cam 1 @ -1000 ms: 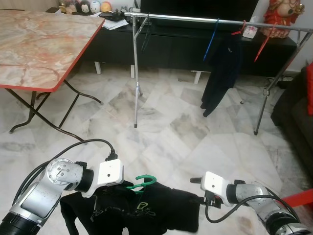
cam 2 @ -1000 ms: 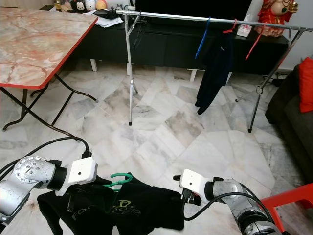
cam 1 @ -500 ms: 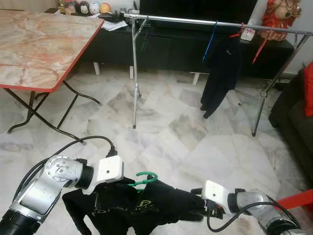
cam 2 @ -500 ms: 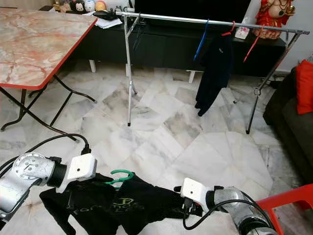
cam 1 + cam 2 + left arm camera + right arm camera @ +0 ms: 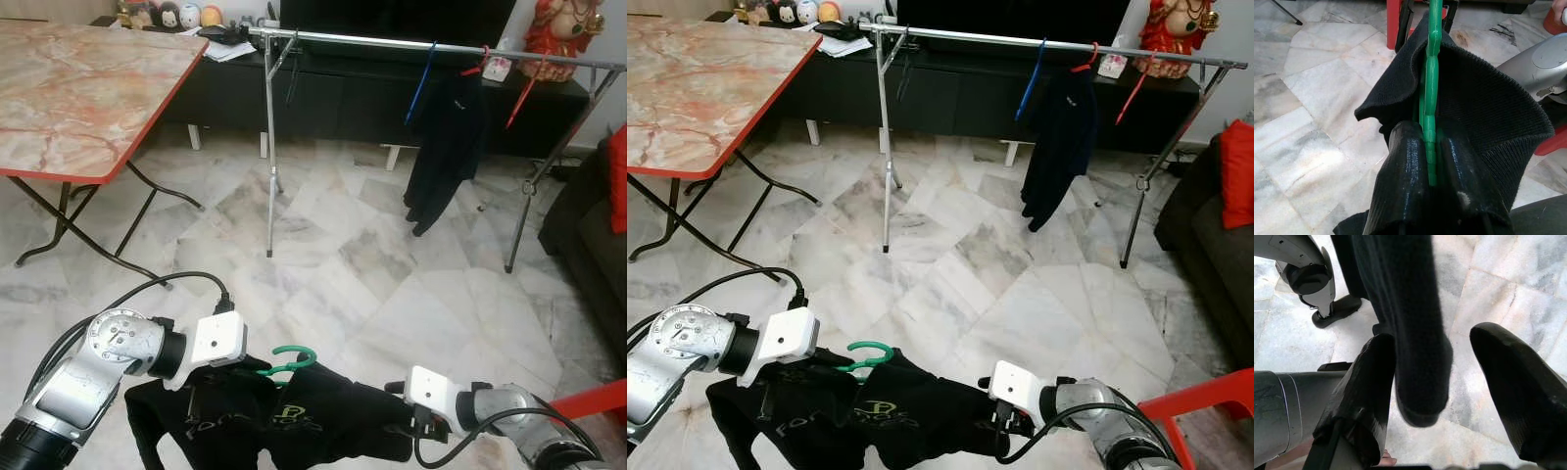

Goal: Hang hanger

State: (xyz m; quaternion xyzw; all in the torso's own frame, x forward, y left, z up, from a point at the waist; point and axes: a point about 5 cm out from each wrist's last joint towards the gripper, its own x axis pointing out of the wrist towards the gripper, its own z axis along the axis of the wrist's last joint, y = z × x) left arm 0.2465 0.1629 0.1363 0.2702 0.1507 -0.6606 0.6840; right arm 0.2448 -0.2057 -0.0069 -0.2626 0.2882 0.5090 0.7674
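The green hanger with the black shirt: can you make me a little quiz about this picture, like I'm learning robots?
1. True or false: the left claw is shut on the green hanger.
2. What hangs on the rail across the room? A) black clothing B) a yellow towel C) a white sheet
3. Fill in: the right claw is open, and a black ____ hangs between its fingers.

Key: 1 true; 2 A; 3 sleeve

Pale grey-veined marble tile floor (image 5: 392, 284) carries a silver metal clothes rack (image 5: 270, 147), a red-edged marble-top folding table (image 5: 78, 88) and a long black cabinet (image 5: 343, 93).
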